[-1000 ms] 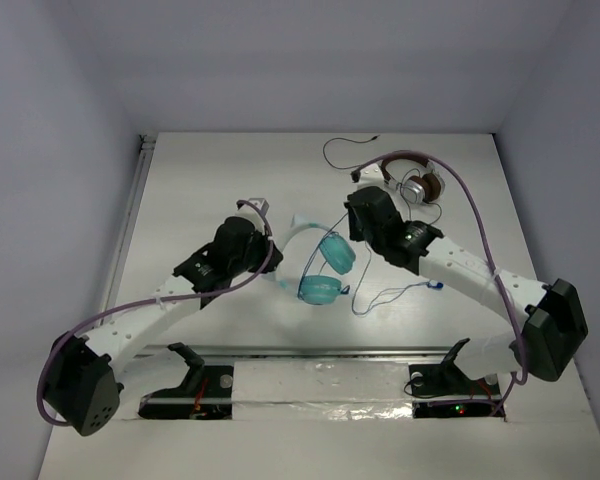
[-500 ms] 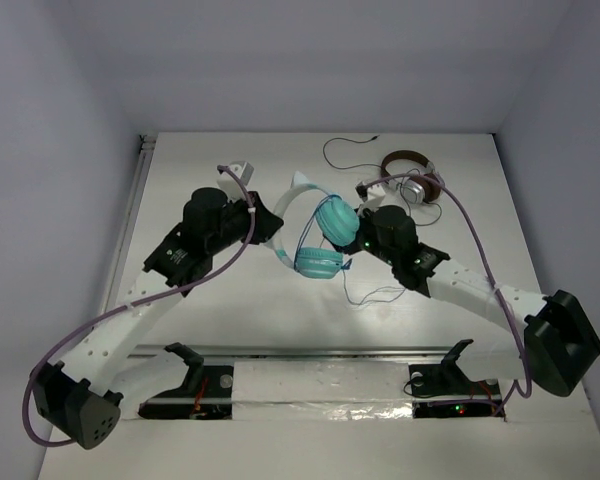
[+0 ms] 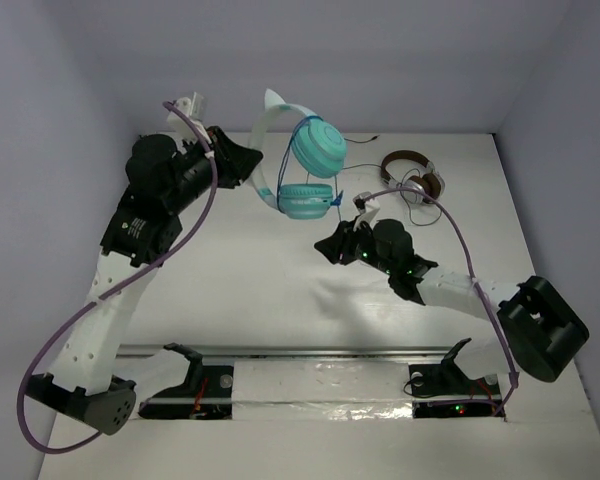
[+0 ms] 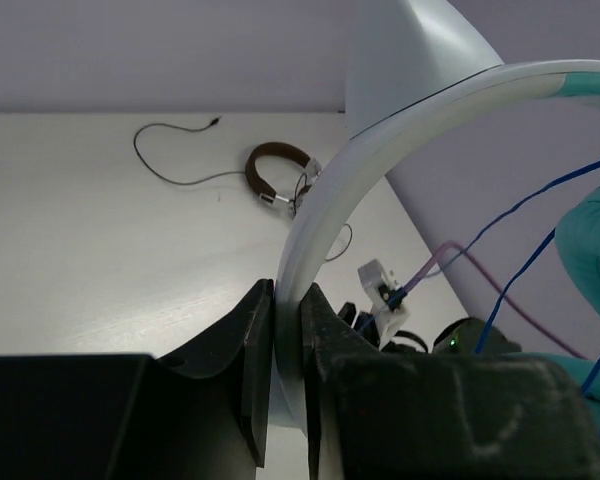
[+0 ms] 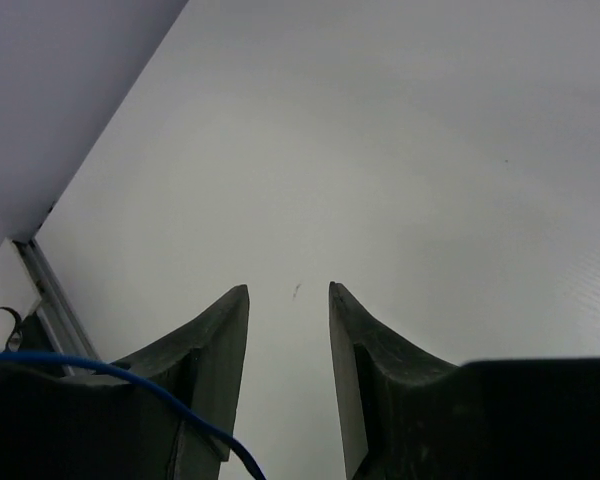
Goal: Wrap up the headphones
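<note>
Teal headphones (image 3: pixel 316 148) aloft, white headband (image 4: pixel 400 120) pinched in left tool (image 4: pixel 288 320)

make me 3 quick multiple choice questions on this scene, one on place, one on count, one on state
1. Where do the brown headphones lie?
A. far right of the table
B. near left corner
C. hung on the wall

2. How many headphone sets are in view?
A. one
B. two
C. four

3. The left gripper is
A. open and empty
B. shut on the white headband
C. shut on a black cable

Answers:
1 A: the top view shows them lying at the far right.
2 B: there is the brown set plus the teal headphones.
3 B: the left wrist view shows it clamped on the headband.
</note>
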Available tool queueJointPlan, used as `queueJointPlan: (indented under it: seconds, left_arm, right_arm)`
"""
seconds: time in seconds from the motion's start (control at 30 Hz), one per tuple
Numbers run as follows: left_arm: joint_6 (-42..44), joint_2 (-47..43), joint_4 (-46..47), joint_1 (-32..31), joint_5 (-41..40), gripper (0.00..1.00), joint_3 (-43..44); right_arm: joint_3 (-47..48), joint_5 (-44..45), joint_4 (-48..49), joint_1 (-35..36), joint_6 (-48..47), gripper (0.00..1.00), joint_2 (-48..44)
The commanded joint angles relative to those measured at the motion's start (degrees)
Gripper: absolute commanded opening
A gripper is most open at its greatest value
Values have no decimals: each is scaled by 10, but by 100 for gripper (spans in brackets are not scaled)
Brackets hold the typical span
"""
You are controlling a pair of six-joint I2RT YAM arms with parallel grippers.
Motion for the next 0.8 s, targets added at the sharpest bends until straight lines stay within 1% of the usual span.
queueJointPlan:
  seconds: [0.0,0.03,0.13,0.2,0.23,0.27,0.37,0.5,0.57,0.7,0.77]
  left_arm:
    - [-22,8,26,12,10,0,75]
    - [-22,12,24,19,8,0,84]
    - [-31,24,20,32,8,0,121]
    - [-39,34,23,32,8,0,147]
    - [-41,37,23,32,7,0,155]
    - [-42,46,22,32,8,0,163]
    - [-48,59,22,32,10,0,179]
    - [-55,59,35,37,4,0,164]
    - [-60,61,39,37,7,0,159]
    - [-63,64,44,37,10,0,159]
    - [-62,67,43,37,9,0,163]
  right_arm:
    - [-21,-15,80,-4,28,44,-6]
    - [-26,-15,87,-4,34,46,-6]
    - [-42,-30,101,-4,48,47,-2]
    - [-49,-40,108,-4,56,47,2]
    - [-49,-43,113,-4,57,50,4]
    - [-50,-49,119,-4,59,50,8]
    - [-46,-66,137,-4,65,47,31]
    - [-38,-81,159,-4,72,39,55]
    - [-29,-84,176,-4,72,40,74]
    - [-21,-85,207,-4,73,51,100]
    - [-14,-85,212,-4,70,54,113]
